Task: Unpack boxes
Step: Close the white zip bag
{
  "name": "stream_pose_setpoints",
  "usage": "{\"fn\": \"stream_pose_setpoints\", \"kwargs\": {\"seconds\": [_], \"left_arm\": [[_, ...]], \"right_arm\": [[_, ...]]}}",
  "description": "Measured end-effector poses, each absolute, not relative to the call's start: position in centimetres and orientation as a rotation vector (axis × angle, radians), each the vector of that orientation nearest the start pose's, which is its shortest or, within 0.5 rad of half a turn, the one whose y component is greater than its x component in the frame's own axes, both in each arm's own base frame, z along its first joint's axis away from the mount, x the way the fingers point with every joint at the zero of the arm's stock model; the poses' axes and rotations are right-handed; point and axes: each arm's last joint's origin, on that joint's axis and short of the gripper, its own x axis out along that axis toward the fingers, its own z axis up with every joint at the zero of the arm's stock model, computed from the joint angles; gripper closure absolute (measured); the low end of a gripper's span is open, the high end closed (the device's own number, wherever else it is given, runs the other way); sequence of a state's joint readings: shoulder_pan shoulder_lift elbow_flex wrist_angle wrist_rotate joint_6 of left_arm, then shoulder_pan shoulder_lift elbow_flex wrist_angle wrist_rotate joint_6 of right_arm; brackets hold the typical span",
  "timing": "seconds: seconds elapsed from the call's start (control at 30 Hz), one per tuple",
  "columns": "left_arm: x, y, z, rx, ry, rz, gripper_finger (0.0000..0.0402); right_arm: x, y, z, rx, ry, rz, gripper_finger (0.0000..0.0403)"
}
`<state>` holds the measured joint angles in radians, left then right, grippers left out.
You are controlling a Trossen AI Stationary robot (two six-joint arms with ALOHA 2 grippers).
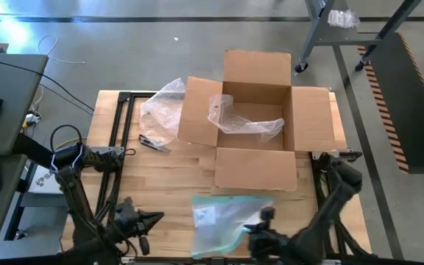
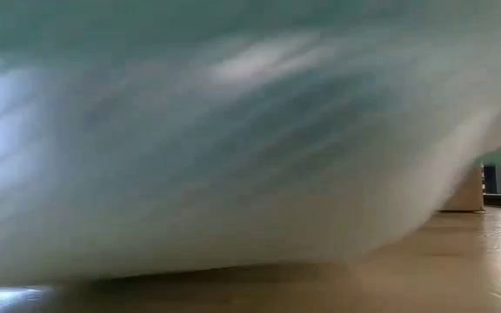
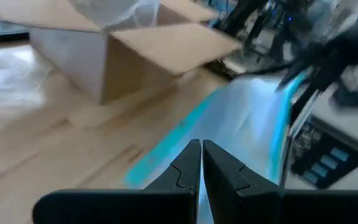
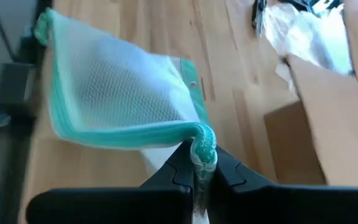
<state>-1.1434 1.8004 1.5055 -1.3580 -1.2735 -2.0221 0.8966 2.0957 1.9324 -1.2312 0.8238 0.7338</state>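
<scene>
Wooden table (image 1: 168, 173): open box (image 1: 255, 129) holds bubble wrap (image 1: 235, 118); right tool (image 4: 204, 163) clamps pouch (image 4: 120, 102); left tool (image 3: 201, 163) together.

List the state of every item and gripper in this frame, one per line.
cardboard box: open, all four flaps folded out, bubble wrap inside.
second bubble wrap sheet: crumpled on the table left of the box.
clear pouch with teal edge: out of the box, near the table's front edge, one corner pinched and lifted.
right gripper: shut on the pouch's teal edge.
left gripper: shut, empty, near the pouch.
small dark tool: lying flat on the table.
</scene>
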Motion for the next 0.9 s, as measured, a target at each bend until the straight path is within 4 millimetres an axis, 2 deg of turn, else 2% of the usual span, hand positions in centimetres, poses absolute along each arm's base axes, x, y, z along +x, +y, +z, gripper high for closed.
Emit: {"fn": "stream_pose_setpoints", "kwargs": {"seconds": [0.1,0.2,0.37,0.5,0.63,0.8,0.9], "left_arm": [[18.4,-28.8,27.0,-0.415,0.269,0.496,0.0401],[21.4,-28.9,26.8,-0.392,0.39,0.462,0.0401],[26.1,-28.0,25.5,-0.367,0.562,0.395,0.0401],[28.7,-26.3,23.5,-0.35,0.673,0.432,0.0401],[30.3,-24.4,20.1,-0.357,0.817,0.485,0.0401],[30.7,-22.9,15.2,-0.376,1.008,0.55,0.0401],[30.0,-22.7,13.9,-0.405,1.086,0.564,0.0401]], "right_arm": [[30.6,31.6,24.6,-0.413,0.815,-0.23,0.0403],[32.9,31.6,23.5,-0.467,0.787,-0.178,0.0403],[33.7,31.1,23.6,-0.517,0.799,-0.136,0.0388],[32.7,31.1,24.5,-0.428,0.84,-0.108,0.0345],[30.9,31.6,25.0,-0.384,0.902,-0.087,0.0284],[27.3,32.3,26.1,-0.353,0.995,-0.084,0.0221],[24.7,32.4,26.5,-0.314,1.036,-0.171,0.0206]]}}
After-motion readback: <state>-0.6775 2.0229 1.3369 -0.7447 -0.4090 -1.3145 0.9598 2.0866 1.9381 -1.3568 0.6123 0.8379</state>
